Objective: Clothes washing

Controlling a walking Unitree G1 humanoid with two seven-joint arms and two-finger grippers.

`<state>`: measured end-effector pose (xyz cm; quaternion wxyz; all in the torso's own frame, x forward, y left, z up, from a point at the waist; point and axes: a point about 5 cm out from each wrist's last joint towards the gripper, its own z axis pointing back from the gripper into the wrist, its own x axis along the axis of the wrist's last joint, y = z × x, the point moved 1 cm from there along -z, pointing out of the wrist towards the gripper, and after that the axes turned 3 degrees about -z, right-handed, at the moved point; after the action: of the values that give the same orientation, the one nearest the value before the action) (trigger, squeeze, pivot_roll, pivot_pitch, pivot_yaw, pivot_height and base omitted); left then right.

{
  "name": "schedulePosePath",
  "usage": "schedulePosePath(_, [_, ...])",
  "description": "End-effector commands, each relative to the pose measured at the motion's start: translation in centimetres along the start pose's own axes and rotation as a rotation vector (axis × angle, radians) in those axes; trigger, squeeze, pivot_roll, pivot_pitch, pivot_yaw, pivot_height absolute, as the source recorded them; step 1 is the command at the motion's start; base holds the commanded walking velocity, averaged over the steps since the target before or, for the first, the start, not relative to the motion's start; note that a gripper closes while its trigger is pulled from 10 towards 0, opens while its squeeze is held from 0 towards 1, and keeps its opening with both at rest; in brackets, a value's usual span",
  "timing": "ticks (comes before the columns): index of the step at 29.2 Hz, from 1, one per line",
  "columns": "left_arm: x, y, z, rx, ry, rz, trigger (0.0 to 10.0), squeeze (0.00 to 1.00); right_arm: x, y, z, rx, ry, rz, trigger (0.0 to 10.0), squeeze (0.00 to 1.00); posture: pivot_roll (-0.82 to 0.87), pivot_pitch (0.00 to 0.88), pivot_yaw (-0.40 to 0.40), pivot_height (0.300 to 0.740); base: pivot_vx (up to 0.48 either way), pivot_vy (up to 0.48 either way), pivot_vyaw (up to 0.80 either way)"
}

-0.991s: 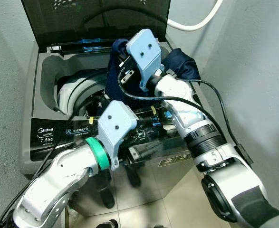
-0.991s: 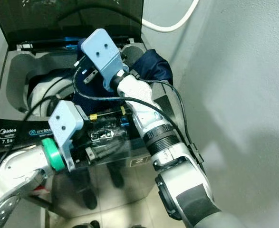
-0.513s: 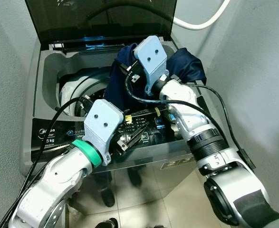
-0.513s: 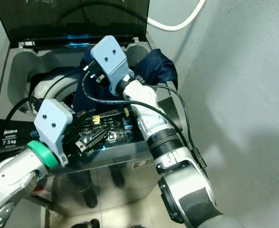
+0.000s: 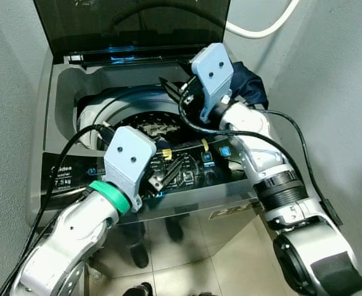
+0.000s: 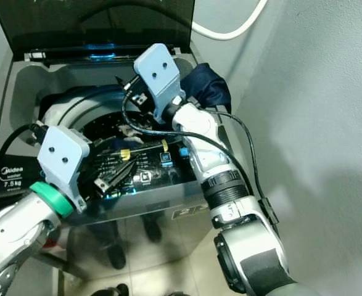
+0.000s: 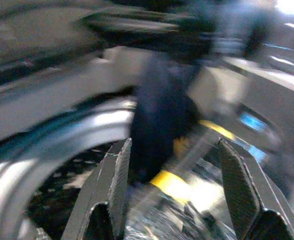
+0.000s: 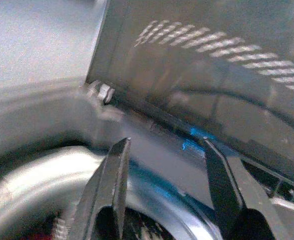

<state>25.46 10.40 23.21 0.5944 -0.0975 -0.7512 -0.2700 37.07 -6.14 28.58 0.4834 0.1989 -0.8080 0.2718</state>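
silver arms [image 5: 69, 234], pale-blue wrist housings, black cables.

Left wrist view motion-blurred throughout. Navy garment [image 5: 250, 83] at washing machine [image 5: 57, 98] right rear corner partly hidden behind right arm. Lid [image 5: 131, 24] cropped by top edge.

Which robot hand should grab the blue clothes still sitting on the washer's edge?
Right, probably. The right hand is open beside the navy cloth on the washer's right rim; the left hand is over the front panel.
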Motion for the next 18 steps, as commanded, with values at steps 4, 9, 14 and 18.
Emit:
schedulePosePath(4, [-0.1, 1.3, -0.4, 0.065, 0.008, 0.011, 10.0, 0.0, 0.7, -1.0, 1.1, -0.09, -0.061, -0.108, 10.0, 0.0, 0.1, 0.072, 0.017, 0.74, 0.0, 0.0, 0.0])
schedulePosePath(9, [2.0, 4.9, -1.5, 0.213, -0.068, 0.046, 10.0, 0.0, 2.5, -3.0, 3.5, -0.298, -0.209, -0.172, 10.0, 0.0, 0.09, 0.062, 0.032, 0.74, 0.0, 0.0, 0.0])
schedulePosePath(14, [3.0, 6.4, -1.7, 0.305, -0.085, 0.003, 10.0, 0.0, 2.5, -3.4, 4.0, -0.328, -0.209, -0.137, 10.0, 0.0, 0.09, 0.055, 0.033, 0.74, 0.0, 0.0, 0.0])
schedulePosePath(18, [3.2, 9.6, -0.4, 0.578, -0.048, -0.141, 10.0, 0.0, 2.4, -3.6, 4.7, -0.341, -0.188, -0.096, 10.0, 0.0, 0.11, 0.056, 0.03, 0.74, 0.0, 0.0, 0.0])
